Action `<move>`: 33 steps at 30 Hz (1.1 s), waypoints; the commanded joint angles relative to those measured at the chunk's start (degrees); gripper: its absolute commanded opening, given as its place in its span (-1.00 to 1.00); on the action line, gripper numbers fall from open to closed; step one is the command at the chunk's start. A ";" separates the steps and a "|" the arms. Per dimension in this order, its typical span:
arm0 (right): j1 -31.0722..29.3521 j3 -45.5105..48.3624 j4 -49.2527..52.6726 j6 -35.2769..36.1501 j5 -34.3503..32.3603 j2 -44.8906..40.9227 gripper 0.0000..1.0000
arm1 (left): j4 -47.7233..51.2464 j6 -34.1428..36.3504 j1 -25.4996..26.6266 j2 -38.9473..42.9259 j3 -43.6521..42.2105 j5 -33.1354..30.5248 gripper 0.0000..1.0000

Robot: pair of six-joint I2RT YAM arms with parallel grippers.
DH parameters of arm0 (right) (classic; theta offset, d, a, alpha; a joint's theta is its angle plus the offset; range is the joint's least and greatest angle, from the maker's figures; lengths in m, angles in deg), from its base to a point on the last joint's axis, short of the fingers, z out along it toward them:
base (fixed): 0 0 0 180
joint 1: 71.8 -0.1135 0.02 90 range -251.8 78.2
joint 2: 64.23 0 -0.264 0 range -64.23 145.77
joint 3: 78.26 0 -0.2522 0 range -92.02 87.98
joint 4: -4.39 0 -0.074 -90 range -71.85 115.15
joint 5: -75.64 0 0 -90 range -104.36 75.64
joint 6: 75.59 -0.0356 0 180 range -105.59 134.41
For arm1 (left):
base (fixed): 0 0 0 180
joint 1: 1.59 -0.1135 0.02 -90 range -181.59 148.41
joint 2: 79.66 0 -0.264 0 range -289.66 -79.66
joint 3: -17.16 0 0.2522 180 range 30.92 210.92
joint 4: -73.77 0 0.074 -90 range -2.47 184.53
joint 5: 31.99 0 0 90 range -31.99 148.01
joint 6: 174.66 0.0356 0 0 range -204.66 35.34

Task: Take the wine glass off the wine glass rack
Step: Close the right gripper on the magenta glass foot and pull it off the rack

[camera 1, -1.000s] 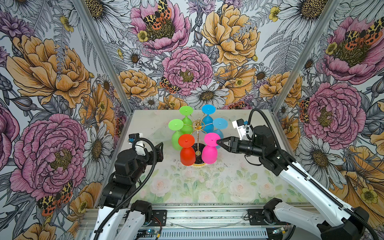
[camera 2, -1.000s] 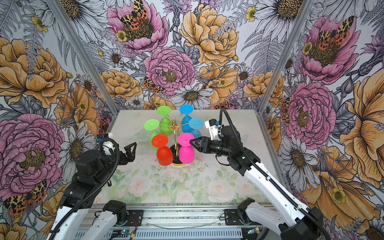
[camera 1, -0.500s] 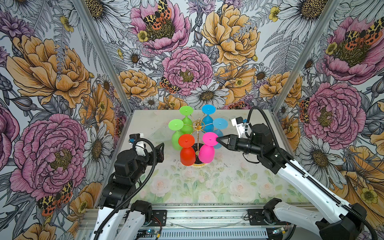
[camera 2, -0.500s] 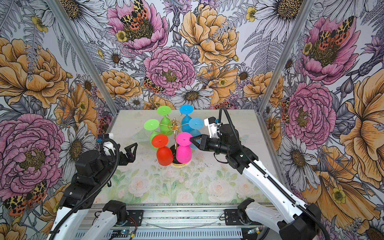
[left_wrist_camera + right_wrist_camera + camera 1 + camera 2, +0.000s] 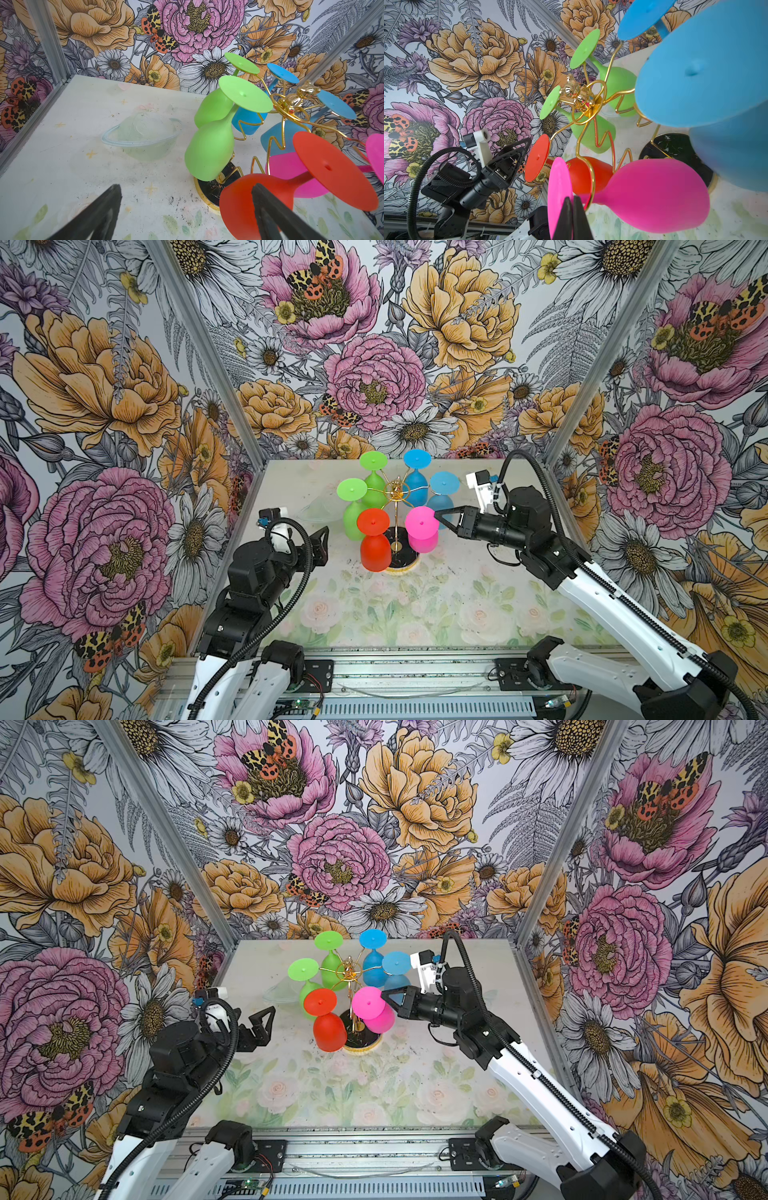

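In both top views the rack (image 5: 397,490) stands on the worktop (image 5: 457,614), six glasses hanging upside down; the right claw (image 5: 436,514) touches the foot of the pink glass (image 5: 422,531). Left wrist: the left claw (image 5: 187,187) is spread, beside the red glass (image 5: 234,199). Right wrist: the right claw pinches that foot's rim.

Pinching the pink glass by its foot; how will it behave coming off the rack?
The pink glass looks matte and opaque, plastic-like: probably light, unlikely to shatter. The right end effector pinches only the foot's thin rim, so the bowl may swing or slip. The wire rack looks slender; a snag could tip it.
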State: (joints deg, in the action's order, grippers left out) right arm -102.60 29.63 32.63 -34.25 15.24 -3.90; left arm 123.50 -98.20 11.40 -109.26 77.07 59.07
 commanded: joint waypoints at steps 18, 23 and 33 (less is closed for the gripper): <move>-1.01 -1.16 -4.73 -7.49 -0.84 -0.75 -1.00 | -1.18 0.15 -0.91 0.95 -1.02 2.36 0.97; -1.01 -0.89 -6.60 -8.96 -1.82 -0.68 -1.00 | -1.22 0.09 -0.93 0.95 -1.01 2.37 0.97; -1.01 1.54 -15.77 -15.11 -2.62 1.90 -1.00 | -1.23 0.08 -0.94 1.02 -1.11 2.80 0.97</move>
State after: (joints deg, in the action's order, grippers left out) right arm -103.28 30.11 22.73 -46.41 13.69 -3.07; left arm 123.32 -98.20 10.92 -108.85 76.88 60.32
